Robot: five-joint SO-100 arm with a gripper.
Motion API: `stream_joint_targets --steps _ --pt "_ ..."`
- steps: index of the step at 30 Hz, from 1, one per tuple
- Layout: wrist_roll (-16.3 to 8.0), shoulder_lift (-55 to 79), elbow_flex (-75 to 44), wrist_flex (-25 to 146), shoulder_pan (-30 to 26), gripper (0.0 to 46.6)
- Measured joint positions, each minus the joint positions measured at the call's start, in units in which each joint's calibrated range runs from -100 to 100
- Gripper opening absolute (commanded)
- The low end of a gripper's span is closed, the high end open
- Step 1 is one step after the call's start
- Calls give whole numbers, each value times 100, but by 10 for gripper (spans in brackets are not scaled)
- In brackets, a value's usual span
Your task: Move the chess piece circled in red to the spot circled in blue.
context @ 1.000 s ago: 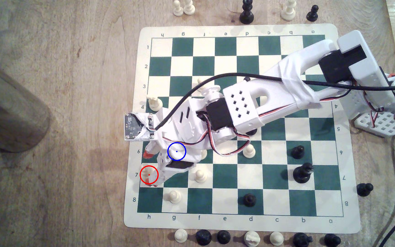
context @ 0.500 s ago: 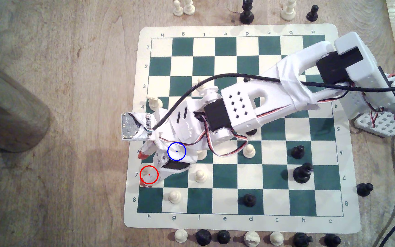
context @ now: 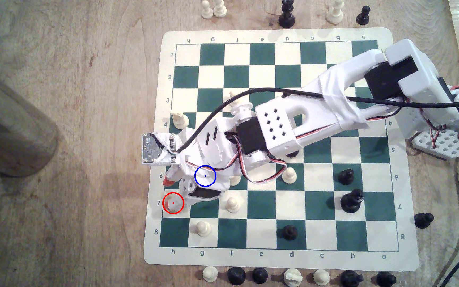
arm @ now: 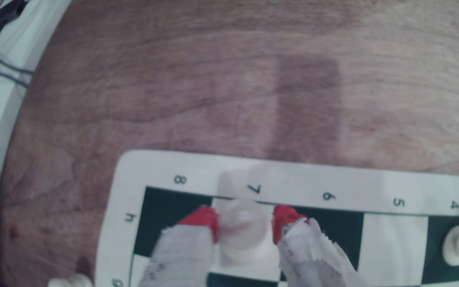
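The chess piece circled in red is a cream-white piece with a rounded head. It stands on the h7 square at the exterior view's left edge of the green-and-cream mat. My gripper reaches down over it, open, with a red-tipped finger on each side. In the wrist view the piece sits blurred between the red fingertips. One tip is against it and the other stands a sliver off. My gripper's white body covers the spot circled in blue, one square diagonally inward from the piece.
Cream pieces stand close by: a notched one on h4, pawns on f7, g8 and d6. Black pieces are at the exterior view's right. A metal cylinder stands on the wood far left.
The wrist shifted slightly toward the exterior view's left and stayed low over h7. The lower red fingertip, visible before below the ringed piece, now shows inside the red ring.
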Motion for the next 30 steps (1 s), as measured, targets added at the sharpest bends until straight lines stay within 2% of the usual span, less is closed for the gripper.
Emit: stream_joint_targets --steps 30 --pt "-127 -352 -235 398 -177 3"
